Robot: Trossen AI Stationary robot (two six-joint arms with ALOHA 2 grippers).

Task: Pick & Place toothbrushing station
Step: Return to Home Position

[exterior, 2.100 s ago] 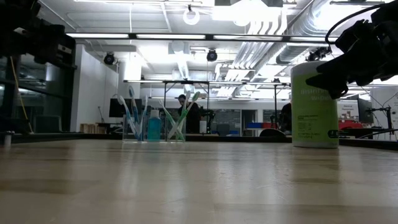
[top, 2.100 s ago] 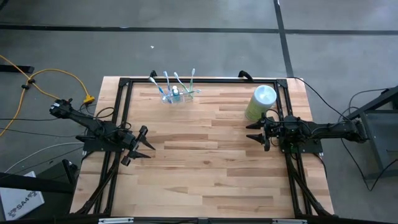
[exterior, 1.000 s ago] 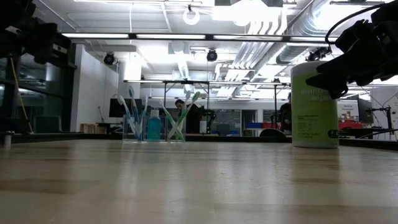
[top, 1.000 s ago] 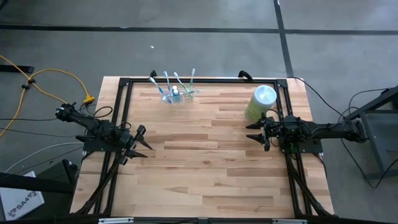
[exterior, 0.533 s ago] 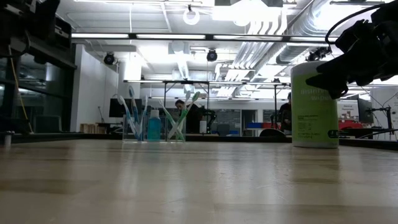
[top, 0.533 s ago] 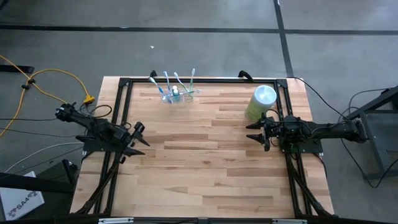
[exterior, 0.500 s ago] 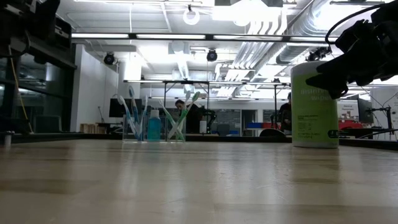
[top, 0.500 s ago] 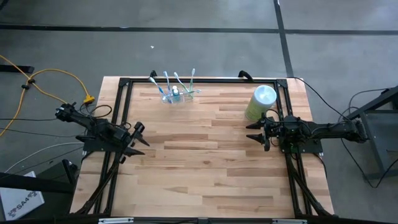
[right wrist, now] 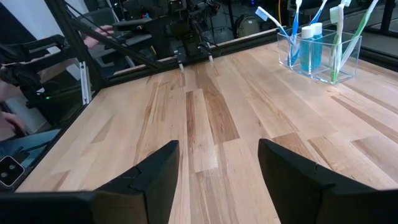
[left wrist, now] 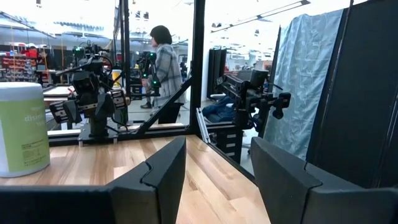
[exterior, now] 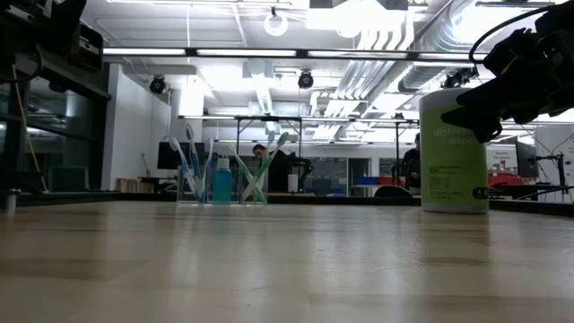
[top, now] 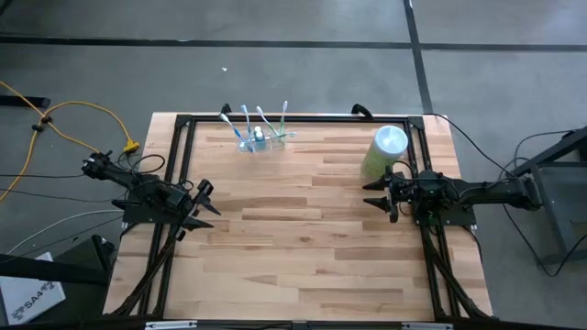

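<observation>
The toothbrushing station (top: 260, 139) is a small clear holder with several toothbrushes and a blue bottle standing in it. Its base rests on the wooden table near the far edge, left of centre. It also shows in the low view (exterior: 221, 184) and the right wrist view (right wrist: 320, 53). My left gripper (top: 209, 203) stands open at the table's left edge, tilted slightly up, with nothing between its fingers (left wrist: 163, 177). My right gripper (top: 369, 194) stands open at the right edge, just in front of a green canister, and holds nothing (right wrist: 217, 180).
A light green canister (top: 385, 151) with a pale lid stands at the far right, close behind my right gripper (exterior: 475, 108). Black frame rails (top: 275, 118) run along the table's far, left and right edges. Bare wood (top: 293, 220) lies between the two arms. A person (left wrist: 163, 68) stands beyond the table.
My left gripper has tipped its fingers upward a little, then kept still; it stays open. In the low view its dark shape has moved up toward the picture's top left. The station and the canister have stayed where they were.
</observation>
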